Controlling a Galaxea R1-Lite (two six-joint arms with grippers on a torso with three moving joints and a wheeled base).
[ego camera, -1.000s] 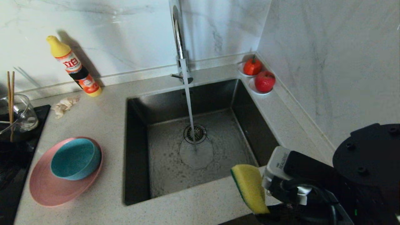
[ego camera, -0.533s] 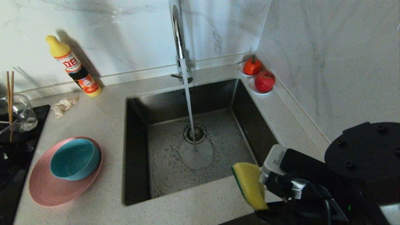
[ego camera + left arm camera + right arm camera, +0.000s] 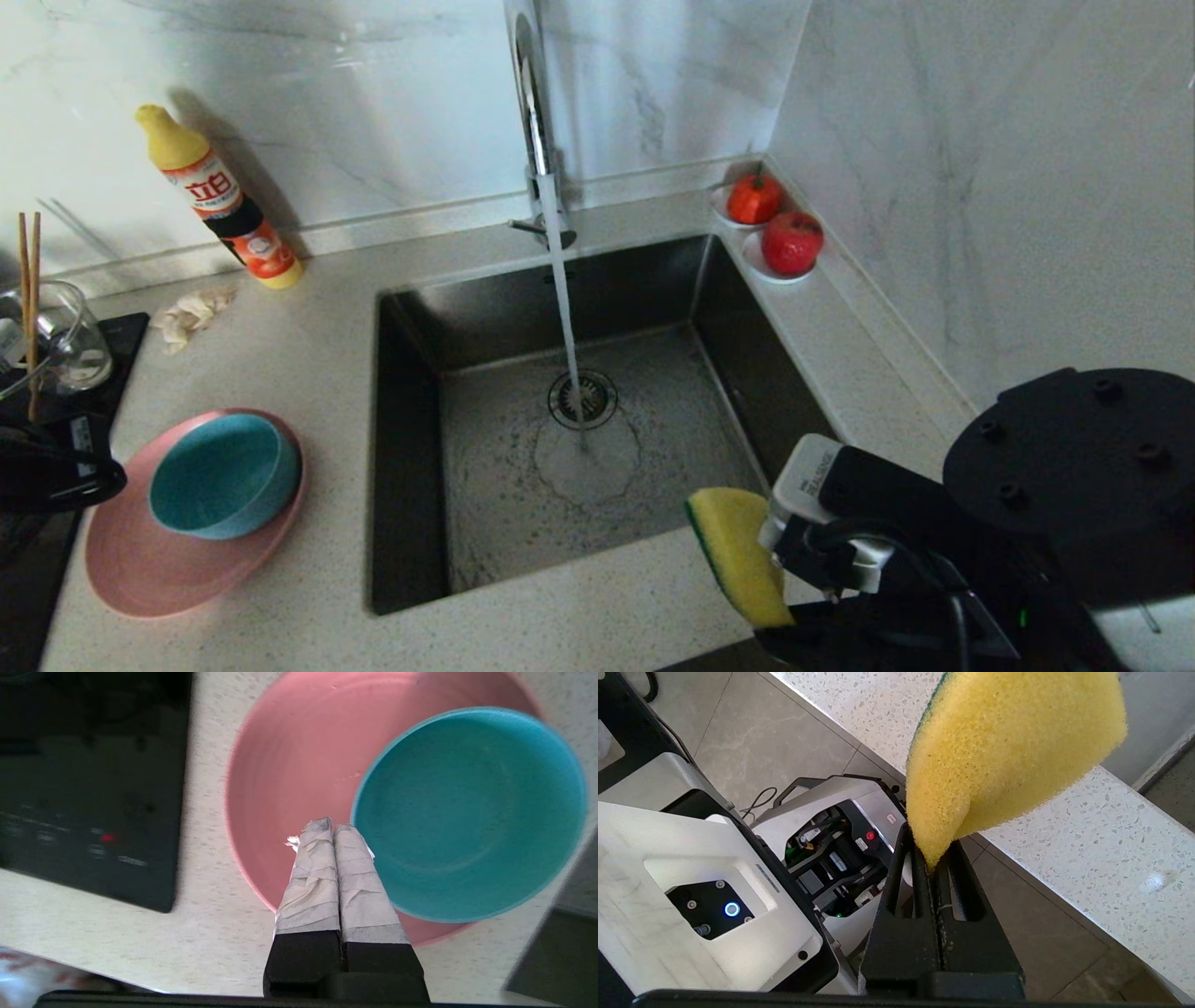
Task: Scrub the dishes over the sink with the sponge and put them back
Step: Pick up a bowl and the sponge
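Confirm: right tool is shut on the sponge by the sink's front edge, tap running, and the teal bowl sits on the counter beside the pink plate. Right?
One thing is wrong: the teal bowl sits on the pink plate, not beside it on the counter; the head view shows this. The rest holds: the right tool is shut on the sponge near the front edge of the sink, and the tap is running.

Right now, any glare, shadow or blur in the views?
Head view: the detergent bottle throws a hard shadow on the wall, and light bands streak the marble. Left wrist view: the teal bowl and pink plate look motion-smeared. Right wrist view: the sponge is sharp.
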